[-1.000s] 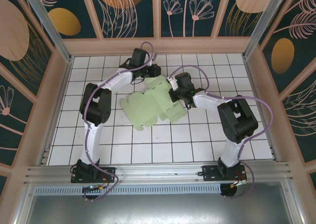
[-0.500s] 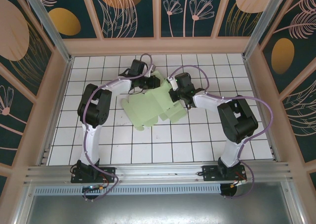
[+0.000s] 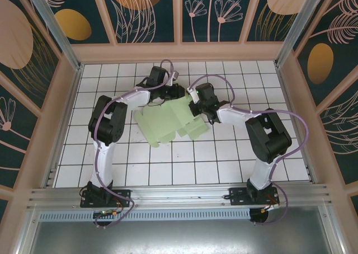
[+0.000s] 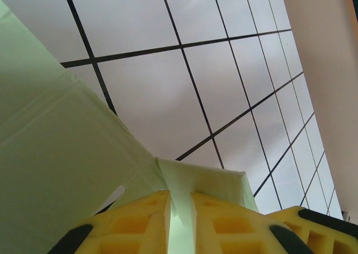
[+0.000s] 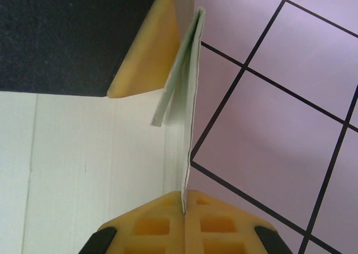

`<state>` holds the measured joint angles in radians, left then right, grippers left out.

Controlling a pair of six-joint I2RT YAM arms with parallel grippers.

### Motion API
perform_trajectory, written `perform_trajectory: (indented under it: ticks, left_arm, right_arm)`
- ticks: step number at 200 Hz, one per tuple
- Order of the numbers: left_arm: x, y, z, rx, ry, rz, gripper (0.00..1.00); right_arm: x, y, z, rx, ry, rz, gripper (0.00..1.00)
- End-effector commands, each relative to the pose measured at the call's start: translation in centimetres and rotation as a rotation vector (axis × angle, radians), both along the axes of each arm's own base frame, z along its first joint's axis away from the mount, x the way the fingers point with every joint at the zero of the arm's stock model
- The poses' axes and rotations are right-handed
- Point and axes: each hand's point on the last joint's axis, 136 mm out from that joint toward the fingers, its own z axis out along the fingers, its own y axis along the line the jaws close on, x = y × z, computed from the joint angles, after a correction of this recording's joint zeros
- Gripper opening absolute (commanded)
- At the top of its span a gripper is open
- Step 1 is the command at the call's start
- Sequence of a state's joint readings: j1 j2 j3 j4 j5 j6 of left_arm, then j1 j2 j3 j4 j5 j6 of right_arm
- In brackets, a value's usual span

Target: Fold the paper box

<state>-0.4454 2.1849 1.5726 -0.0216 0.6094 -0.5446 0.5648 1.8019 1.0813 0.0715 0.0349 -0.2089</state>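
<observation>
While resting on white gridded tabletop (image 3: 212,159), noted pale light-green die-cut card paper box (image 3: 168,122): far flap between left hand's open fingers, right edge clamped by right hand (image 5: 183,201).

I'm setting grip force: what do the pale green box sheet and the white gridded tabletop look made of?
The pale green die-cut box sheet looks like thin matte card: crisp score lines, slim edge. The white gridded tabletop is smooth, faintly glossy, perhaps laminate or tile; the sheen leaves it open.
</observation>
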Motion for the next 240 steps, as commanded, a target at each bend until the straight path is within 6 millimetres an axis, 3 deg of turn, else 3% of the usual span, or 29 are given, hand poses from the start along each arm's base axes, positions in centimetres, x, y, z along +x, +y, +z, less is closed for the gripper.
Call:
perform_trajectory:
  ticks: [1,33,61,70,94,125,131,156,166,183,240]
  left_arm:
    - [0.4,-1.5,2.4,-0.059,-0.062,-0.027,0.22]
    - [0.5,-0.8,3.6,-0.045,-0.123,0.002,0.37]
    - [0.3,1.0,6.6,-0.04,-0.24,0.06,0.55]
    - [0.4,2.1,7.5,-0.034,-0.276,0.1,0.6]
    - [0.5,6.1,9.5,-0.027,-0.342,0.225,0.71]
    - [0.1,12.5,9.6,-0.007,-0.356,0.402,0.93]
    - [-0.2,13.4,10.4,-0.009,-0.371,0.42,0.94]
    - [-1.3,15.6,9.5,0.053,-0.369,0.467,0.98]
    - [-1.5,15.9,9.9,0.052,-0.382,0.477,0.99]
    - [-2.3,16.6,8.0,0.064,-0.348,0.493,0.99]
    - [-1.9,18.2,6.0,0.019,-0.276,0.539,0.99]
  right_arm:
    - [-0.2,1.3,1.7,0.007,-0.055,0.049,0.0]
    - [0.5,0.1,1.7,-0.009,-0.067,-0.006,0.0]
    - [0.7,-0.9,1.6,0.004,-0.037,-0.042,0.0]
    - [1.2,-2.2,1.6,0.007,-0.032,-0.073,0.0]
    - [1.0,-2.8,1.6,-0.005,-0.025,-0.071,0.0]
    - [0.8,-2.9,1.9,-0.011,-0.033,-0.058,0.0]
    - [0.8,-3.0,2.0,-0.016,-0.036,-0.06,0.0]
    - [0.4,-3.0,2.5,-0.04,-0.048,-0.039,0.0]
    - [0.2,-3.1,2.8,-0.062,-0.059,-0.032,0.0]
    - [-0.1,-3.4,3.2,-0.114,-0.078,-0.034,0.0]
    - [-0.9,-3.9,3.6,-0.377,-0.16,-0.024,0.0]
